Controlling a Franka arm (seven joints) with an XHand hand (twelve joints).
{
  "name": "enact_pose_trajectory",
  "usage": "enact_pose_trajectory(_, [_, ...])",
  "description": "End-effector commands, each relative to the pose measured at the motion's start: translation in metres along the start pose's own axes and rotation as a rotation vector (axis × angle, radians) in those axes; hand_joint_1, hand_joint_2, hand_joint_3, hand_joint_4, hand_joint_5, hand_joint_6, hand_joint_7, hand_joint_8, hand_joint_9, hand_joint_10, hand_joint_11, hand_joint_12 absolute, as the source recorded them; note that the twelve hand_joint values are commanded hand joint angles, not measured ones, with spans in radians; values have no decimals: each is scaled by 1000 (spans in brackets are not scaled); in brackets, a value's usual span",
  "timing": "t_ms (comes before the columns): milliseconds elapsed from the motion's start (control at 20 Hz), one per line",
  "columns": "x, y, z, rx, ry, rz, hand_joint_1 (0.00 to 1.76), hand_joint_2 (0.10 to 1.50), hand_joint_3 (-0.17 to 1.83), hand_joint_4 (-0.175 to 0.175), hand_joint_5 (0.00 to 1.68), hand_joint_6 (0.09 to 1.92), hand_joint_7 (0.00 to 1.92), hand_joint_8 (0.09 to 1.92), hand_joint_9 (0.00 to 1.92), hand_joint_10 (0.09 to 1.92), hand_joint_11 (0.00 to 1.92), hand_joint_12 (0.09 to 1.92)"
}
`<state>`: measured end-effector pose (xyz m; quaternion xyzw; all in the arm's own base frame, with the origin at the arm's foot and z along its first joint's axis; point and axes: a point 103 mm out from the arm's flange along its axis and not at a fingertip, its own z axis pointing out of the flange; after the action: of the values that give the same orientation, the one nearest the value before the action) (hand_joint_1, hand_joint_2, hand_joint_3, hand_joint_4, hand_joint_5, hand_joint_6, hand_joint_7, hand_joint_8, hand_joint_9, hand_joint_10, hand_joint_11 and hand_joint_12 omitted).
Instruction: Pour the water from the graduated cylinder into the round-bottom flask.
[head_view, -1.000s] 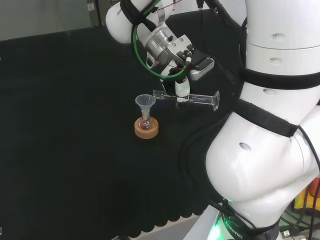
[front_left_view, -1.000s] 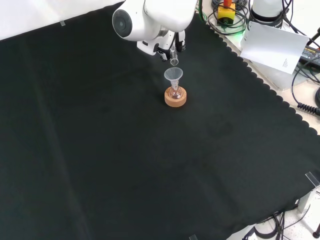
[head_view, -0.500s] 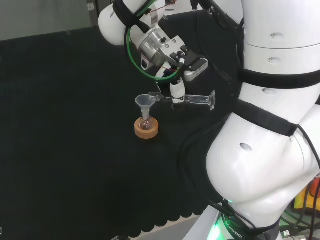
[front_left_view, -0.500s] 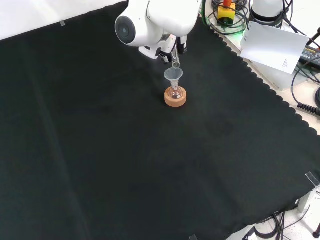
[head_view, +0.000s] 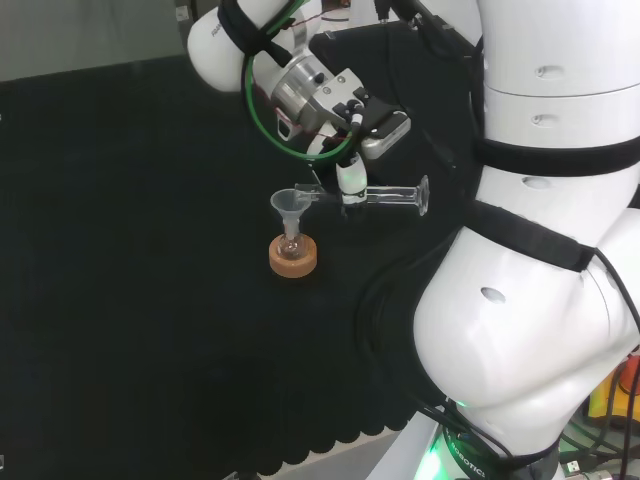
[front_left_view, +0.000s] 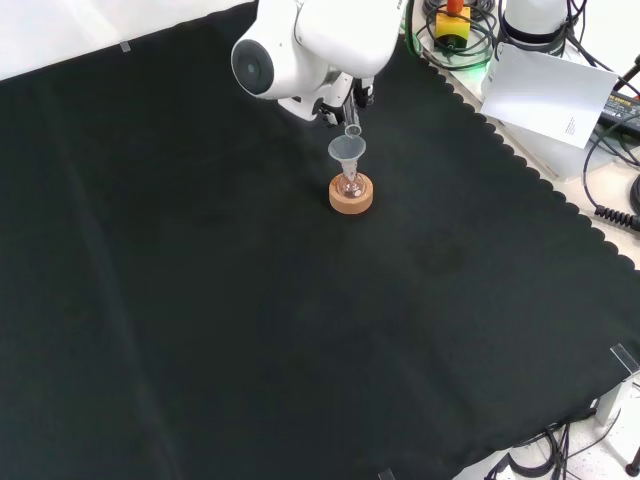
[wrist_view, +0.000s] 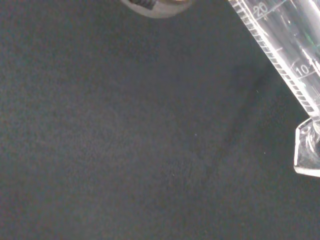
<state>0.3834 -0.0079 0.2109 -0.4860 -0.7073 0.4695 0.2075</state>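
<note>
A small round-bottom flask (head_view: 292, 243) stands in a cork ring (head_view: 293, 256) with a clear funnel (head_view: 290, 205) in its neck. The hand (head_view: 350, 180) is shut on a clear graduated cylinder (head_view: 385, 196), which it holds lying about level in the head view, base to the right, mouth at the funnel's rim. In the front view the cylinder's mouth (front_left_view: 352, 130) hangs just above the funnel (front_left_view: 347, 150), with the flask (front_left_view: 350, 184) and cork ring (front_left_view: 351, 196) below. The wrist view shows the cylinder's printed scale (wrist_view: 282, 47) and its base (wrist_view: 307, 152) over the cloth.
The arm's big white links (head_view: 545, 250) stand at the head view's right, and a white link (front_left_view: 310, 45) hangs over the hand in the front view. Cables, papers and gear (front_left_view: 550, 85) lie beyond the cloth's scalloped edge at the front view's upper right.
The hand has carried the cylinder left in the head view, bringing its mouth from beside the funnel to the funnel's rim. Flask and cork ring have stayed put.
</note>
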Motion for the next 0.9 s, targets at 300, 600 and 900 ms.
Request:
enact_pose_trajectory(300, [0, -1, -3, 36, -11, 15, 1283, 1049, 1, -175, 1108, 800, 1149, 766, 1543, 87, 1304, 694])
enact_pose_trajectory(600, [9, 0, -8, 39, -13, 17, 1282, 1049, 1, -175, 1108, 799, 1149, 766, 1543, 87, 1305, 693])
enact_pose_trajectory(900, [-4, -4, -7, 46, -13, 11, 1282, 1049, 1, -175, 1108, 800, 1149, 766, 1543, 87, 1306, 692])
